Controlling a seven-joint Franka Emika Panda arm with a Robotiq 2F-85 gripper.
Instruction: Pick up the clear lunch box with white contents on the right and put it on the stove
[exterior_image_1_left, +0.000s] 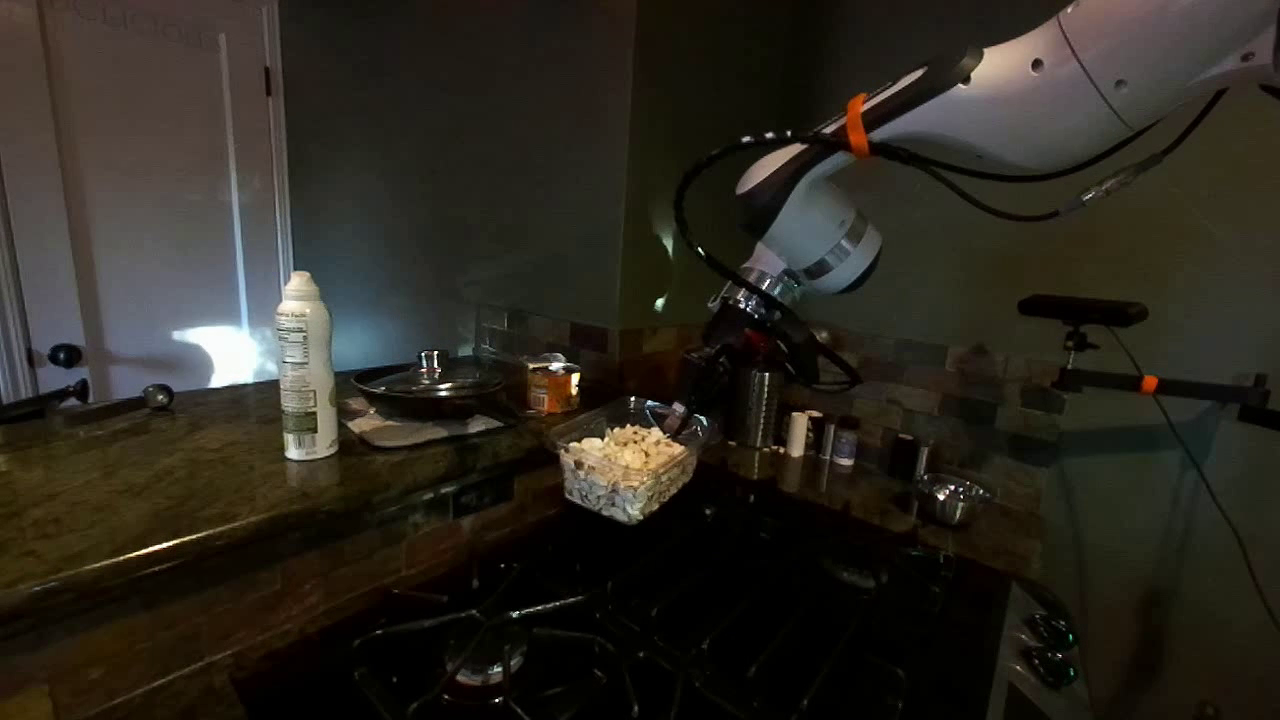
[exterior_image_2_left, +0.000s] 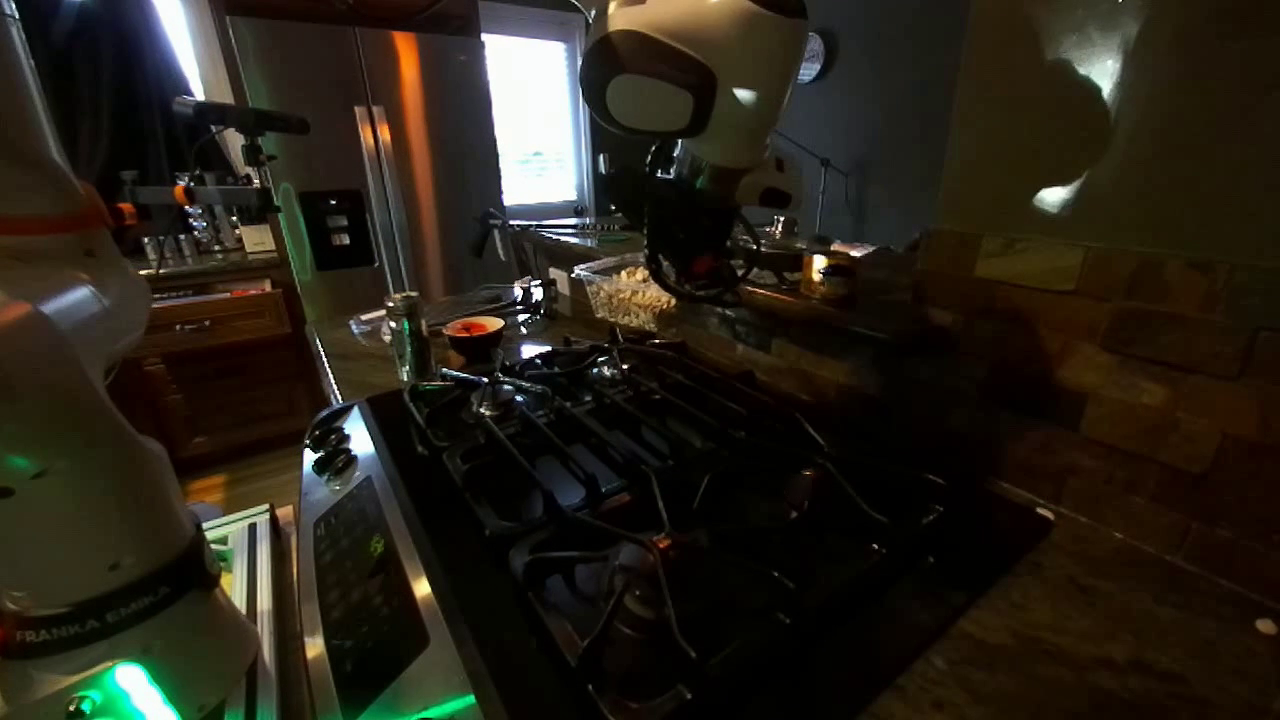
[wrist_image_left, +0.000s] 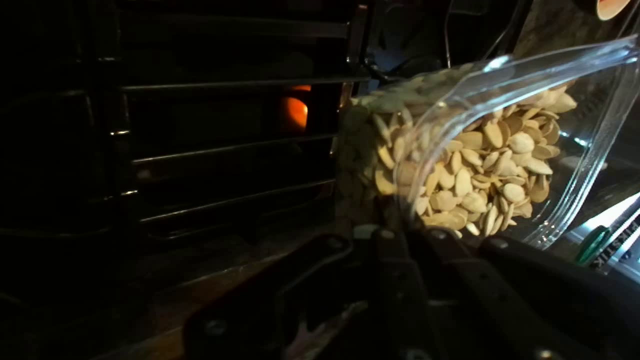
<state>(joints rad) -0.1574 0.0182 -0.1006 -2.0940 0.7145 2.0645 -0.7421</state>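
one tool (wrist_image_left: 412, 234) pinched tight on one clear lunch box (exterior_image_1_left: 628, 475), one stove (exterior_image_2_left: 670, 520), one white bottle (exterior_image_1_left: 308, 375)

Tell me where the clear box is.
In an exterior view, the box is near the centre, held by the end effector, with the orange jar at its upper left and the stove below.

A tall white bottle (exterior_image_1_left: 308, 375) stands upright on a dark stone counter (exterior_image_1_left: 120, 490) near a round black pan (exterior_image_1_left: 440, 401) with a clear lid (exterior_image_1_left: 425, 375), a small orange-labelled jar (exterior_image_1_left: 552, 388) beside it; a silver two-door refrigerator (exterior_image_2_left: 440, 150) rises in an exterior view's background.
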